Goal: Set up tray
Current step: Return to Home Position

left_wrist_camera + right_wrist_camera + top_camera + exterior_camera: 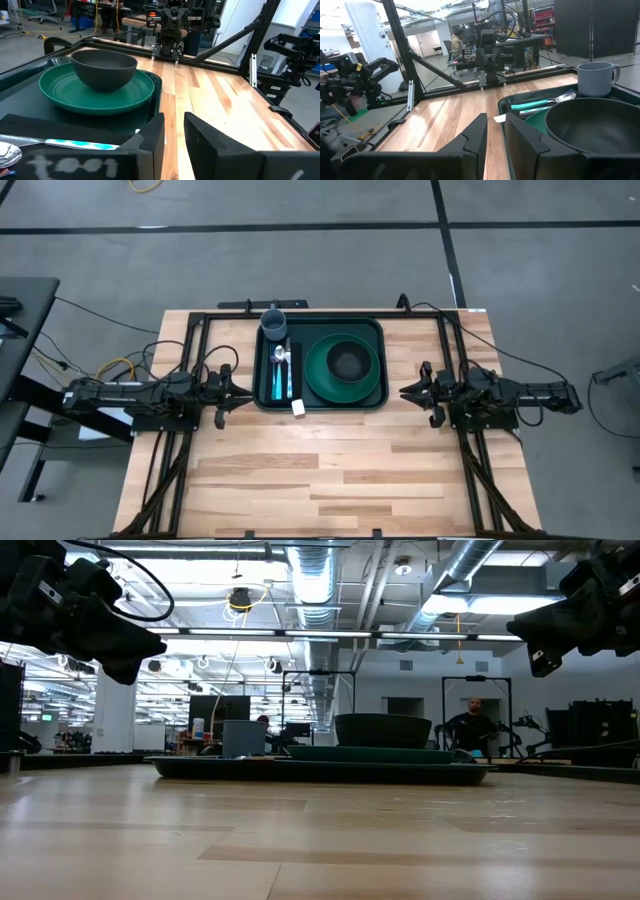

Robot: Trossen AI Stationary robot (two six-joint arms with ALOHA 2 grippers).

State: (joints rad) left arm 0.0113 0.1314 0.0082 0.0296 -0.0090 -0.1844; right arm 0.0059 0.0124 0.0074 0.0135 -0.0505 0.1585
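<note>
The dark green tray (320, 402) lies flat at the far middle of the table. On it stand a round green plate (372, 382) with a dark bowl (347, 361) in it, a grey mug (274, 325) at the far left corner, and cutlery with blue handles (282, 374) on a black napkin (268, 370). My left gripper (232, 391) hovers just left of the tray, fingers slightly apart, holding nothing. My right gripper (412, 392) hovers just right of the tray, also slightly open and empty. Both hang above the table in the low view.
A small white tag (298, 409) sticks out at the tray's near edge. A black frame (300, 308) runs along the table's far edge and down both sides. Bare wood spreads across the near half of the table (320, 480). A person (473, 726) stands in the room behind.
</note>
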